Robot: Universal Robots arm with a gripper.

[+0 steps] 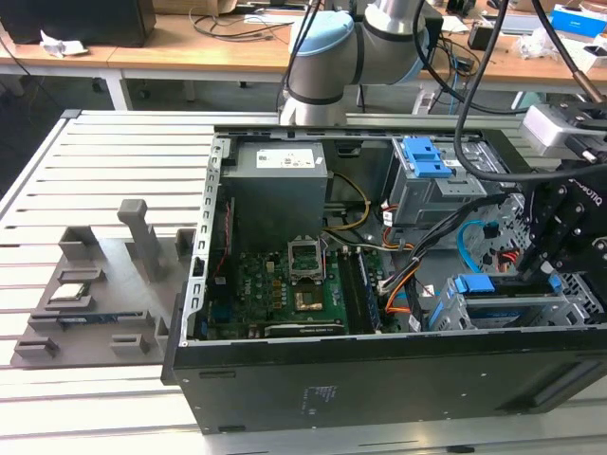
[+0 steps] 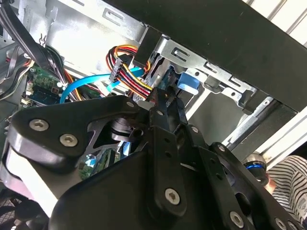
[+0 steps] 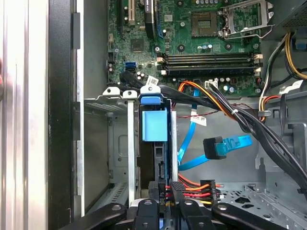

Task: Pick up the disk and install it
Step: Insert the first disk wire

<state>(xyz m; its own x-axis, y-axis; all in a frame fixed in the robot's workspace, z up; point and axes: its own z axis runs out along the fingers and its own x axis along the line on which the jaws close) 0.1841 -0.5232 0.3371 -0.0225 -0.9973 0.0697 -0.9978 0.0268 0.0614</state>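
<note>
The disk (image 1: 474, 285) stands on edge in the metal drive cage (image 1: 569, 308) at the front corner of the open computer case, on the exterior view's right. Its blue carrier rail (image 3: 155, 125) faces up out of the slot, and its blue tab (image 2: 189, 82) pokes past the cage wall. My black gripper (image 1: 527, 277) reaches down into the cage at the cable end of the disk. In both wrist views its fingers sit close together on the thin edge of the disk (image 3: 165, 189), (image 2: 160, 103). The disk's silver face is hidden inside the slot.
Bundled power wires (image 3: 194, 187) and a blue data cable (image 3: 225, 146) lie beside the cage. The motherboard (image 1: 285, 284), the power supply (image 1: 280, 190) and an upper bay with blue latches (image 1: 425, 156) share the case. A grey parts fixture (image 1: 95, 294) lies outside. A striped sleeve (image 2: 288, 184) is nearby.
</note>
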